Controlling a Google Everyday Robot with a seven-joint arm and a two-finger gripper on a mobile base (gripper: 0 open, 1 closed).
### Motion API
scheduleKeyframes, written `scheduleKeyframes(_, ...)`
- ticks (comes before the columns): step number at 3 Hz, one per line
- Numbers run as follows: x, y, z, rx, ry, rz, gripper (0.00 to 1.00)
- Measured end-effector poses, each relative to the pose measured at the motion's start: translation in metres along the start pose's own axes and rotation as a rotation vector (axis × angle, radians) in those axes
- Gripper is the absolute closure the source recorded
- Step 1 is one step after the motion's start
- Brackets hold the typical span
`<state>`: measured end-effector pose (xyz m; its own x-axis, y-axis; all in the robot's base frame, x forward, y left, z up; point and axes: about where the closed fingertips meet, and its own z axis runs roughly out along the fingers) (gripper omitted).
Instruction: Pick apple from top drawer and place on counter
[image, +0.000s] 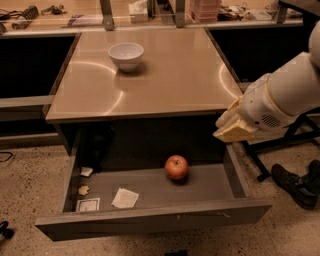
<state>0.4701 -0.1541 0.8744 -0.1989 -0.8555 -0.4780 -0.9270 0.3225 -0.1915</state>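
The apple (176, 167), red with yellowish patches, sits on the floor of the open top drawer (150, 221), right of its middle. The beige counter (165, 75) lies above the drawer. My white arm reaches in from the right. The gripper (233, 125), its beige end, hangs at the counter's front right corner, above the drawer's right wall. It is above and to the right of the apple and does not touch it.
A white bowl (126, 55) stands on the counter at the back left. The drawer's left part holds paper scraps (124, 198) and a dark object (97, 145). A dark shoe (292, 186) and chair legs are on the floor at right. A cluttered bench (75, 17) runs behind.
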Motion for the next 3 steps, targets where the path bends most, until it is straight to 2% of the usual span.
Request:
scheduleKeyframes(1, -0.009, 0.009, 0.069, -0.03, -0.047, -0.005, 0.89)
scheduleKeyframes(2, -0.006, 0.031, 0.14, -0.099, -0.019, -0.003, 1.0)
scheduleKeyframes(3, -0.006, 0.031, 0.14, -0.099, -0.019, -0.003, 1.0)
